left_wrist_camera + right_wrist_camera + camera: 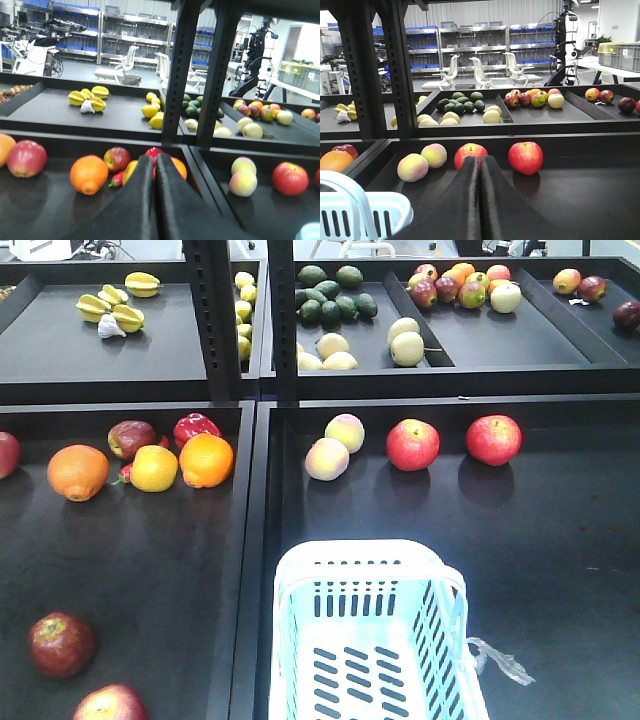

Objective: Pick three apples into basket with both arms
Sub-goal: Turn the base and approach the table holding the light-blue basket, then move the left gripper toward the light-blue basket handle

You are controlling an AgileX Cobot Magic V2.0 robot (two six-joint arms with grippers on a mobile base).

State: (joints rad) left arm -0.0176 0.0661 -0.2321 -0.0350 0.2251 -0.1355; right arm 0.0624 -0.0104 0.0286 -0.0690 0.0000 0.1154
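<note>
The pale blue-white basket stands at the near edge of the right tray, with nothing showing inside it. Two red apples lie behind it. In the left tray a dark red apple sits among the oranges and another dark one lies near the front. My left gripper is shut and empty, hanging over the left tray and pointing at the fruit cluster with its apple. My right gripper is shut and empty, its tip in line with a red apple. Neither arm shows in the front view.
Two oranges, a yellow fruit and red peppers crowd the left tray. Two peaches lie left of the red apples. A pinkish apple sits at the front left. A clear plastic scrap lies beside the basket. A black upright post divides the raised back shelves.
</note>
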